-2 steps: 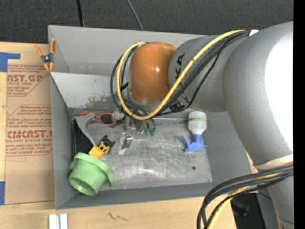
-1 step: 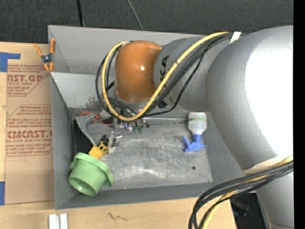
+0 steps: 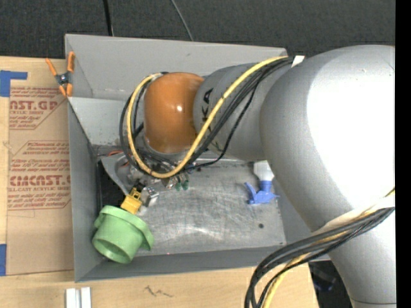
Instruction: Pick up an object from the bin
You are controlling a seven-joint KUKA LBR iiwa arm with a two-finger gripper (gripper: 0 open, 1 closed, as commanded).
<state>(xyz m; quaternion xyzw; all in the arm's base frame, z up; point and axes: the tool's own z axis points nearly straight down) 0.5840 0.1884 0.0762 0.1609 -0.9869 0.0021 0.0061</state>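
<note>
The gripper (image 3: 138, 194) is seen low in the left part of the bin (image 3: 199, 223), under the orange wrist cover (image 3: 168, 111). Whether it is wide or narrow cannot be told. The green flanged cup (image 3: 117, 235) lies just beside it at 7 o'clock, in the near left corner. Its long axis is judged to run from 1 to 7 o'clock, with the flanged end toward the gripper. A small blue piece (image 3: 260, 192) lies well apart at 3 o'clock.

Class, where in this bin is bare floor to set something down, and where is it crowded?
Bare: the middle floor, between the green cup at left and blue piece at right. Crowded: the left corner, by the claw.
</note>
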